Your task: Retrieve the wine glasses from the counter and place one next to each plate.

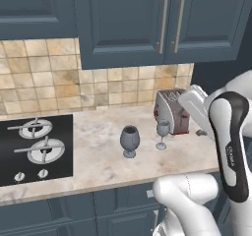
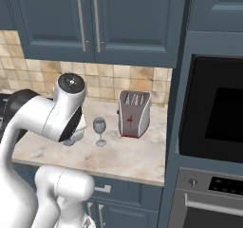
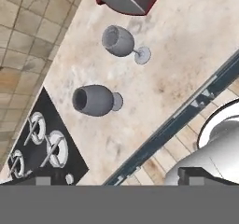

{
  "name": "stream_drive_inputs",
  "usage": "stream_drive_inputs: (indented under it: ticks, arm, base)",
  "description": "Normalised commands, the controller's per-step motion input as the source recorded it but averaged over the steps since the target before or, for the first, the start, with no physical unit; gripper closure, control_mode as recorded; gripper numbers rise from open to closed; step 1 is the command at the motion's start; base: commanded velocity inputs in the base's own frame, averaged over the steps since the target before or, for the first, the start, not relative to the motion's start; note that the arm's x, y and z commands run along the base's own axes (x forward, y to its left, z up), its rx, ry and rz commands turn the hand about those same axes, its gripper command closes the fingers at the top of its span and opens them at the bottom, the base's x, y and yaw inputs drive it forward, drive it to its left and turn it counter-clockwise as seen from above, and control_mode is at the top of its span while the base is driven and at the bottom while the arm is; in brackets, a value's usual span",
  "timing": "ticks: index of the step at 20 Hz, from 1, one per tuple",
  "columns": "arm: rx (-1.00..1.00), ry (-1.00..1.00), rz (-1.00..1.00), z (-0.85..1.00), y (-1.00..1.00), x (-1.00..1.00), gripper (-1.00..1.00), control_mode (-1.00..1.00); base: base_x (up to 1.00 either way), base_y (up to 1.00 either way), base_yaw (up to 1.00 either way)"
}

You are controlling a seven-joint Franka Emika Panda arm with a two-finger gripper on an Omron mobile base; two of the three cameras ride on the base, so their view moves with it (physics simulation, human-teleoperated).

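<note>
On the beige counter stand two wine glasses, upright and apart. The dark grey goblet is near the middle, and the slimmer clear glass stands to its right, just in front of the toaster. From above, the hand view looks down on the goblet and the clear glass. My gripper hangs high over the counter's front edge, open, with nothing between its fingers. In the right base view the clear glass stands free, while my arm hides most of the goblet. The plates are out of view.
A silver toaster stands against the tile backsplash at the right. A black gas hob is set into the counter's left part. Blue wall cabinets hang overhead. A built-in oven column closes off the counter's right end.
</note>
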Motion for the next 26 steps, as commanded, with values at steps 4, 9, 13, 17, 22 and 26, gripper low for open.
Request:
stream_drive_inputs:
  ticks: [4,9,13,17,22,26]
  arm:
    - [0.43,0.00,-0.18,-0.16,-0.11,0.03,-1.00,-1.00]
    - [0.42,0.04,-0.15,-0.30,-0.21,0.19,-1.00,-1.00]
    - [0.40,0.11,-0.11,-0.34,-0.36,0.18,-1.00,-1.00]
    - [0.23,0.24,-0.02,-0.24,-0.26,0.35,-1.00,-1.00]
    - [0.14,0.35,0.00,-0.33,-0.13,0.36,-1.00,-1.00]
    - [0.13,0.36,-0.01,-0.29,-0.20,0.21,-1.00,-1.00]
  base:
    - [0.00,0.00,0.00]
    - [0.00,0.00,0.00]
    - [0.00,0.00,0.00]
    - [0.00,0.00,0.00]
    - [0.00,0.00,0.00]
    - [0.00,0.00,0.00]
